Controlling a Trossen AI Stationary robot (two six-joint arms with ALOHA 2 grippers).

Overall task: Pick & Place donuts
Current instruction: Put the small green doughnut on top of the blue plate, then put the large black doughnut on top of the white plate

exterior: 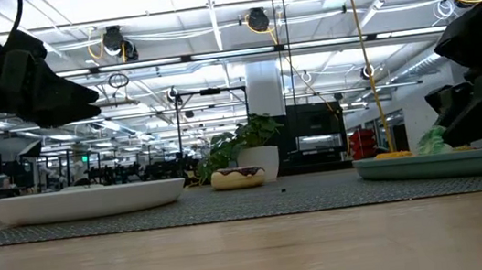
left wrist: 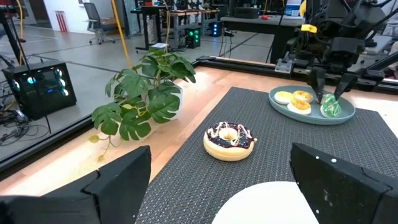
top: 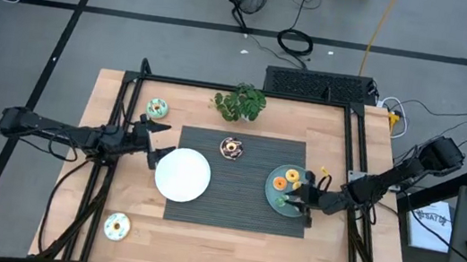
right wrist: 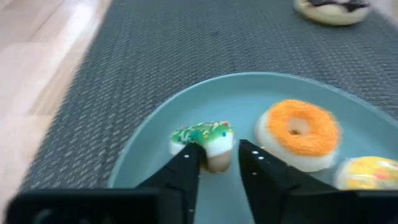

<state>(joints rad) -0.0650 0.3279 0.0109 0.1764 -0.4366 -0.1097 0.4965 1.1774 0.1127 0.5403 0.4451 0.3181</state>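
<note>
Right gripper [right wrist: 219, 163] fingers cover the lower part of the green donut [right wrist: 203, 138] — grip or gap, cannot tell. Yellow donut [right wrist: 368, 172] cut off at frame edge in the right wrist view. Low view: teal plate [exterior: 452, 162] contents mostly hidden behind its rim.

A green-iced toy donut with coloured sprinkles and a cream base [right wrist: 204, 142] is seen between the dark fingers of the right gripper [right wrist: 219, 163]; just beside it an orange-iced ring donut [right wrist: 298, 132] and a yellow-iced one [right wrist: 368, 173] are shown on the round teal plate [right wrist: 155, 134]; beyond the fingertips a chocolate-brown donut with white drizzle [left wrist: 229, 140] is seen on the dark grey woven mat [top: 242, 206]; a plain white round plate [top: 182, 175] is seen at the left gripper [top: 149, 141].
</note>
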